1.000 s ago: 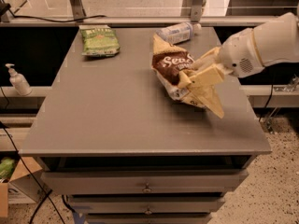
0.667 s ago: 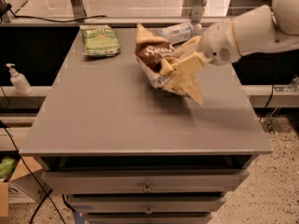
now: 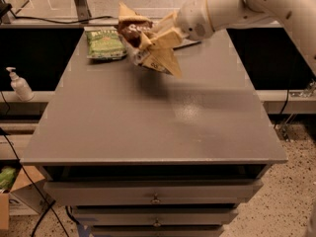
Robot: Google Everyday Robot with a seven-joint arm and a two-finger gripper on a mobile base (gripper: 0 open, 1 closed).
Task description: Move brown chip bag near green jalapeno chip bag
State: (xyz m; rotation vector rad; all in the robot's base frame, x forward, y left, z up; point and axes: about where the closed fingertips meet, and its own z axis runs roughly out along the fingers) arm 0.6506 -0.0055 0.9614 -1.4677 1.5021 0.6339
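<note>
The brown chip bag (image 3: 139, 36), dark brown in the middle with pale cream ends, hangs in the air above the far part of the grey table (image 3: 148, 122). My gripper (image 3: 160, 37) is starting to open on it from the right. The arm comes in from the upper right. The green jalapeno chip bag (image 3: 104, 43) lies flat at the table's far left. The brown bag is just right of it, a little apart and above the tabletop.
A white pump bottle (image 3: 19, 85) stands on a ledge to the left of the table. Drawers (image 3: 155, 196) sit below the tabletop. A cardboard box (image 3: 10, 191) is on the floor at lower left.
My gripper has carried the brown chip bag left and toward the far edge, from the right-middle of the table to beside the green bag. The clear bottle at the back is now hidden.
</note>
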